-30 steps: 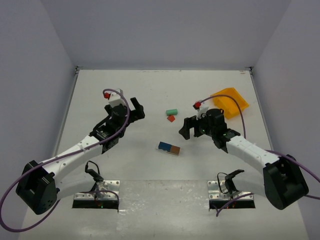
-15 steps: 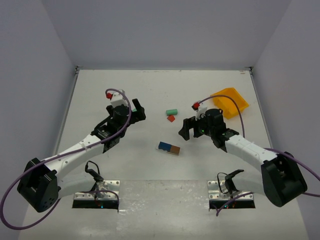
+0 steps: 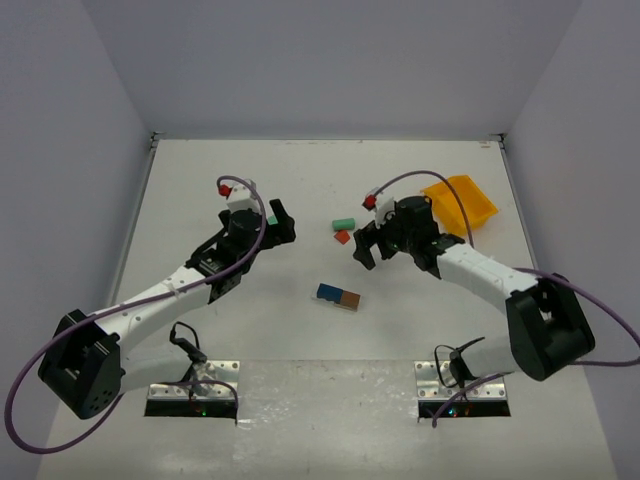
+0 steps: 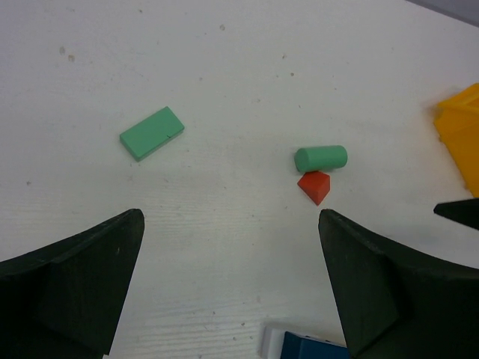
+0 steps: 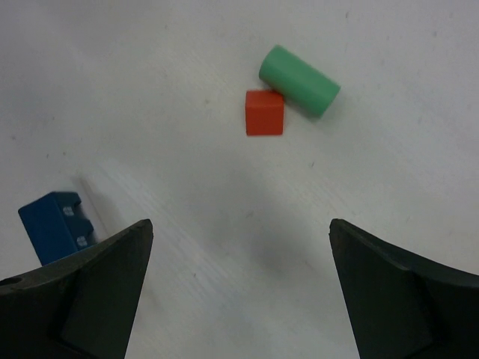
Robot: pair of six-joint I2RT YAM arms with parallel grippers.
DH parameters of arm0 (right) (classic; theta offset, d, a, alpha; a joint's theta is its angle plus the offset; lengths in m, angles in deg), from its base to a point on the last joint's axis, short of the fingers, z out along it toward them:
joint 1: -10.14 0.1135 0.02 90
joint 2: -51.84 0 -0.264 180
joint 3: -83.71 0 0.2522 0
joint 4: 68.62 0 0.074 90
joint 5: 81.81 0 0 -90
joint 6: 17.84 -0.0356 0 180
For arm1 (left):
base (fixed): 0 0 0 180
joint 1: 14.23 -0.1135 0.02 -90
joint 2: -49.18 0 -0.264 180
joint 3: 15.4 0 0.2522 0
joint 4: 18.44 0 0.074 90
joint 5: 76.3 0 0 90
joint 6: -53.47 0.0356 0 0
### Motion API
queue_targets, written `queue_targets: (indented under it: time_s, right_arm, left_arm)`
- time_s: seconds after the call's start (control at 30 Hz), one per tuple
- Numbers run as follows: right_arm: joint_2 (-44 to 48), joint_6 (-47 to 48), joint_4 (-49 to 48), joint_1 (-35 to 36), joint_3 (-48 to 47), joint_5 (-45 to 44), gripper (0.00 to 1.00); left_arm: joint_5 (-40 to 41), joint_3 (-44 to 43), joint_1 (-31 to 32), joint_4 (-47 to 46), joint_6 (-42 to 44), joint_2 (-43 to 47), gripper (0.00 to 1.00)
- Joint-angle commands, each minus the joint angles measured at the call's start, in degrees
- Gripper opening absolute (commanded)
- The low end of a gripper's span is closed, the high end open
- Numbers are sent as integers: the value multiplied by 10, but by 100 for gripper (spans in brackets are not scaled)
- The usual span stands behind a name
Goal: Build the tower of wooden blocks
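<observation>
A mint green cylinder [image 3: 344, 223] lies on the white table with a small red block [image 3: 342, 237] touching it. A blue block and a brown block [image 3: 338, 296] lie joined end to end nearer the arms. A flat mint green block [image 4: 152, 132] lies by the left gripper. My left gripper [image 3: 280, 222] is open and empty, left of the cylinder [image 4: 321, 158] and the red block [image 4: 314, 186]. My right gripper [image 3: 362, 245] is open and empty, just right of the red block [image 5: 265, 112] and the cylinder [image 5: 299, 81]. The blue block [image 5: 56, 226] shows at the left.
A yellow plastic bin [image 3: 460, 203] sits tilted at the back right, behind the right arm, and its edge shows in the left wrist view [image 4: 460, 134]. Grey walls close the table on three sides.
My right gripper has swung left and farther away, ending close to the red block and green cylinder. My left gripper has edged slightly right and nearer the arms' bases. The blocks have not moved.
</observation>
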Motion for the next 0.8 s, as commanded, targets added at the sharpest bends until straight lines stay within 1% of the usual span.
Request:
queue_targets:
  time_s: [0.0,0.03,0.1,0.13,0.17,0.27,0.37,0.4,0.47,0.57,0.77]
  right_arm:
    - [-78,179,94,8,-158,36,99]
    - [-105,212,126,8,-198,45,99]
    - [-155,277,177,10,-246,60,99]
    - [-174,318,183,11,-270,69,99]
    - [-174,338,183,10,-280,74,99]
    - [-232,417,233,10,-336,86,99]
    - [-286,465,300,10,-391,80,99]
    - [-287,476,318,9,-405,80,99]
    - [-329,510,393,10,-448,91,98]
    - [-373,524,414,8,-504,76,98]
    - [-430,543,437,6,-544,67,98]
  left_arm:
    - [-27,-5,-7,-29,11,-1,100]
    - [-35,-4,-8,-32,14,1,100]
    - [-43,0,-9,-36,16,6,100]
    - [-43,1,-10,-35,15,9,100]
    - [-42,1,-11,-34,15,10,100]
    - [-37,4,-14,-27,11,19,100]
    - [-35,10,-17,-31,11,26,100]
    - [-35,10,-17,-32,11,27,100]
    - [-34,7,-20,-29,11,26,100]
    - [-32,8,-21,-25,11,29,100]
    - [-24,7,-21,-24,12,27,100]
